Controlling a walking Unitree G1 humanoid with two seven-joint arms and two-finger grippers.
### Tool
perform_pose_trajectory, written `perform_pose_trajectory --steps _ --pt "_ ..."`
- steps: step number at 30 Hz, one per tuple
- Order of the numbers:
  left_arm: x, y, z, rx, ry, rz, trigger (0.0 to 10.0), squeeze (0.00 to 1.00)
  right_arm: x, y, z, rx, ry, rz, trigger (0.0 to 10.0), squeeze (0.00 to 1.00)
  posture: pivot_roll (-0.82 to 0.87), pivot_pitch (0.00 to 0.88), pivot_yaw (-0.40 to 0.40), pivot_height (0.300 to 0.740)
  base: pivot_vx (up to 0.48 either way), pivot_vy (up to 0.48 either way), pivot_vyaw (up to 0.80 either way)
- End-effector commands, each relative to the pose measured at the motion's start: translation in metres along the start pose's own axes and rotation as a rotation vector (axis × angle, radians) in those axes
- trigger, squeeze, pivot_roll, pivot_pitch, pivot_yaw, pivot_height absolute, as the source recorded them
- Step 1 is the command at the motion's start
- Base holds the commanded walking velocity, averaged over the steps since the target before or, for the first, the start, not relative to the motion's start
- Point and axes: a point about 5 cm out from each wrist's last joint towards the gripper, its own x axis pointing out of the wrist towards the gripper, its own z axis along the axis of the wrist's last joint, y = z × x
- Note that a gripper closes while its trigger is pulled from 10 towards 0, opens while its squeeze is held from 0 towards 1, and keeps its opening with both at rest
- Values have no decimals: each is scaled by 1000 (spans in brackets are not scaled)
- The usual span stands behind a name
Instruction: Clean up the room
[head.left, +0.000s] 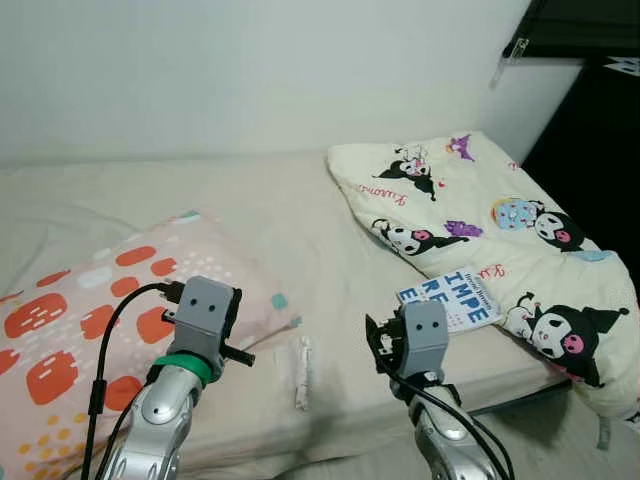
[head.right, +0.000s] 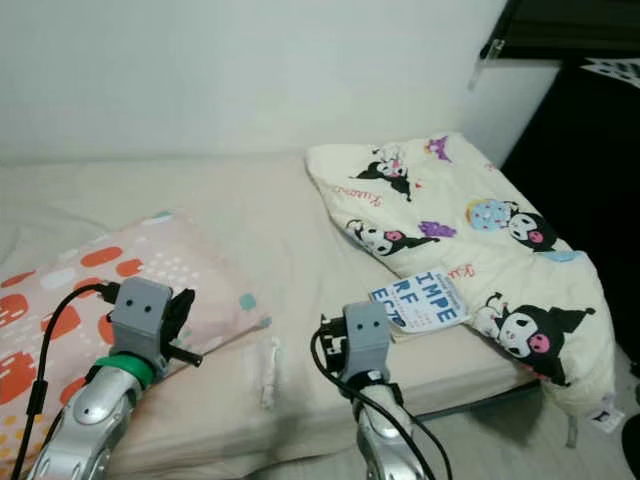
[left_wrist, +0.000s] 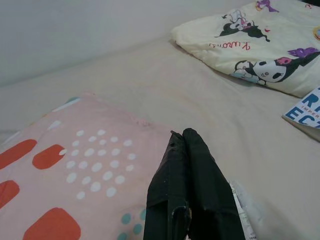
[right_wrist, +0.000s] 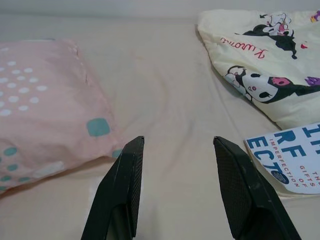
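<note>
A bed with a plain beige sheet (head.left: 250, 215) stands against a white wall (head.left: 250, 70). At its left lies a pale pink pillow with orange blocks, white dots and small teal squares (head.left: 90, 300), reaching to the near edge of the mattress. The left hand (left_wrist: 182, 137) hovers over the pillow's right-hand corner, its two black fingers pressed together with nothing between them; its silver arm with a green band (head.left: 170, 400) rises from below, with a black cable looping beside it. Just right of the pillow's corner, on the bare sheet near the front edge, lies a small crumpled white wrapper or strip of paper (head.left: 302, 370); what it is exactly I cannot tell. Farther right the right hand (right_wrist: 177, 167) is held low over the sheet, its fingers (right_wrist: 122, 185) spread apart and holding nothing, between the pillow on one side and the book on the other. The white paperback book with big blue letters on its cover (head.left: 452, 296) lies flat near the mattress's front edge, touching the quilt. The cream quilt printed with black-and-white cartoon characters (head.left: 480, 225) is folded in a heap over the right end of the bed and droops off the corner. Beyond it stands dark furniture (head.left: 590, 110).
</note>
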Motion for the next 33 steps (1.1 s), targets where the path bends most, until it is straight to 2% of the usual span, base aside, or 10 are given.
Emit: perform_pose_trajectory --steps 1,7,20,23,24,27,29,30,33 --pt "-2 -2 -2 6 8 -12 10000 0 -1 0 -3 9 8 -1 10000 0 15 71 -2 686 0 0 0" --pt "-2 -3 -1 6 6 -5 10000 0 0 0 -2 10 0 4 10000 0 16 75 -5 646 0 0 0" --pt "-2 -2 -1 6 7 0 10000 0 1 4 1 20 -7 36 10000 0 20 81 -7 606 0 0 0" --pt "-2 -2 -1 7 8 3 10000 0 4 13 5 25 -3 164 10000 0 22 86 -6 602 0 0 0" --pt "-2 -2 -1 7 8 3 10000 0 4 13 5 25 -3 164 10000 0 22 86 -6 602 0 0 0" --pt "-2 2 0 12 6 23 10000 0 6 28 11 31 8 344 10000 0 24 95 -9 602 0 0 0" --pt "-2 2 0 12 6 23 10000 0 6 28 11 31 8 344 10000 0 24 95 -9 602 0 0 0" --pt "-2 8 1 18 2 56 10000 0 6 40 14 38 19 454 10000 0 33 106 -20 602 0 0 0" --pt "-2 10 2 20 0 69 10000 0 5 44 14 41 24 488 10000 0 33 106 -20 602 0 0 0"
